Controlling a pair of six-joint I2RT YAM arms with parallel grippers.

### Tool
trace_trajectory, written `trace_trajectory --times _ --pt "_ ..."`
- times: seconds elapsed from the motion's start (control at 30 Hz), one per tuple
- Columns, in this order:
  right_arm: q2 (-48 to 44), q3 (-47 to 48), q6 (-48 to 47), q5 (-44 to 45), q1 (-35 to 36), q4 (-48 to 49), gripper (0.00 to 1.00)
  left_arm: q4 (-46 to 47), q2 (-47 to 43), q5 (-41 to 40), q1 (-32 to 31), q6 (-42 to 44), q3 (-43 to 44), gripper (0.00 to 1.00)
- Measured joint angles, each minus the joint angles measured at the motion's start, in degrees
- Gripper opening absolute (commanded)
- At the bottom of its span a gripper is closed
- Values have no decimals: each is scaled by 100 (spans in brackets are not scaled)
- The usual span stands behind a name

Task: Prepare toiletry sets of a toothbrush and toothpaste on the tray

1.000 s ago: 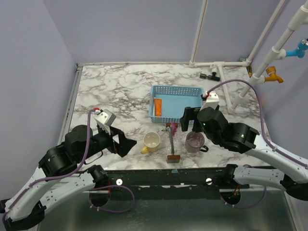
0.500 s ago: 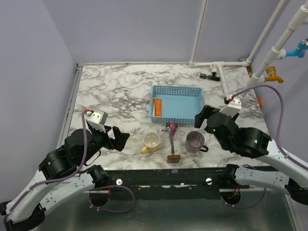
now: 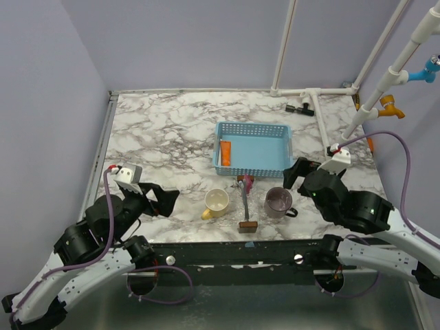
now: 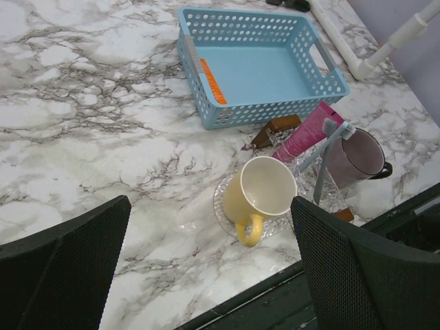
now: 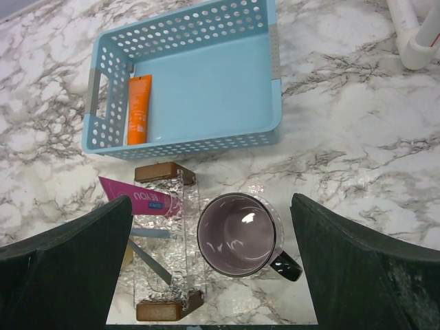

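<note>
A clear glass tray (image 3: 245,214) with wooden ends lies near the front edge between two mugs. A pink toothpaste tube (image 3: 245,181) and a grey toothbrush (image 3: 243,201) rest on it. The right wrist view shows the tray (image 5: 187,206), the toothpaste (image 5: 135,196) and the toothbrush (image 5: 150,264) too. An orange tube (image 3: 225,152) lies in the blue basket (image 3: 253,129). My left gripper (image 3: 167,197) hangs open to the left of the yellow mug (image 3: 217,201). My right gripper (image 3: 297,172) is open above and right of the purple mug (image 3: 278,202). Neither holds anything.
The left wrist view shows the yellow mug (image 4: 265,192) on a round glass saucer, the basket (image 4: 196,82) behind it and the purple mug (image 4: 356,158) to the right. White pipes (image 3: 323,127) and a black fitting (image 3: 300,107) stand at the back right.
Both arms have moved apart. The left gripper moved left; the right gripper moved right, away from the basket. Both stayed open.
</note>
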Motion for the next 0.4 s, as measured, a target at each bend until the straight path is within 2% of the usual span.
trace_trajectory --times 0.4 --pt "-50 -33 -61 -87 0 98 100 -2 -35 2 0 -44 -24 99"
